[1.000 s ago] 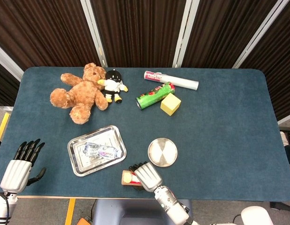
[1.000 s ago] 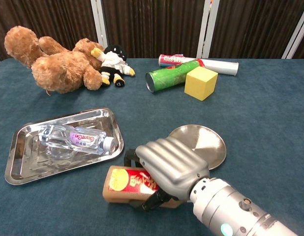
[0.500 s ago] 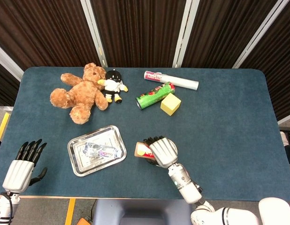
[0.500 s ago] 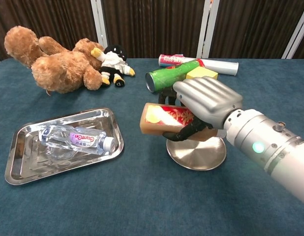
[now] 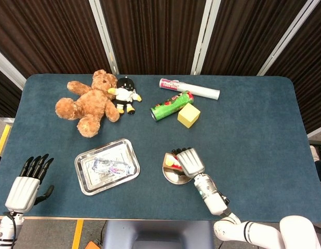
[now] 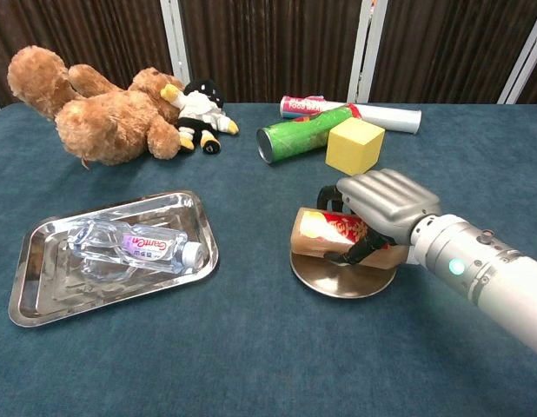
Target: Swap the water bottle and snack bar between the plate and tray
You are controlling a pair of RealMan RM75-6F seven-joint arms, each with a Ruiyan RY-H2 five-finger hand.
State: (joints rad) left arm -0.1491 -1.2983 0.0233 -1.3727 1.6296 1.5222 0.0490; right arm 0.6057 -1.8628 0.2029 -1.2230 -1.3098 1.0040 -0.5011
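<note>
My right hand [image 6: 383, 207] [image 5: 189, 161] grips the drink bottle [image 6: 325, 234] [image 5: 171, 161], brown with a red label, low over the round steel plate [image 6: 338, 282] [image 5: 173, 177]; whether the bottle touches the plate I cannot tell. The water bottle [image 6: 134, 243] [image 5: 111, 167] lies on its side in the steel tray [image 6: 38, 300] [image 5: 85, 184], left of the plate. At the table's near left corner my left hand [image 5: 26, 185] holds nothing, with its fingers spread.
At the back stand a brown teddy bear [image 6: 90, 109], a small black and white penguin toy [image 6: 199, 113], a green tube [image 6: 299, 139], a yellow block [image 6: 355, 145] and a white and pink tube [image 6: 355, 111].
My right hand lifted the drink bottle from the table's near edge, carried it away from me and to the right, and lowered it over the plate. The left hand barely moved.
</note>
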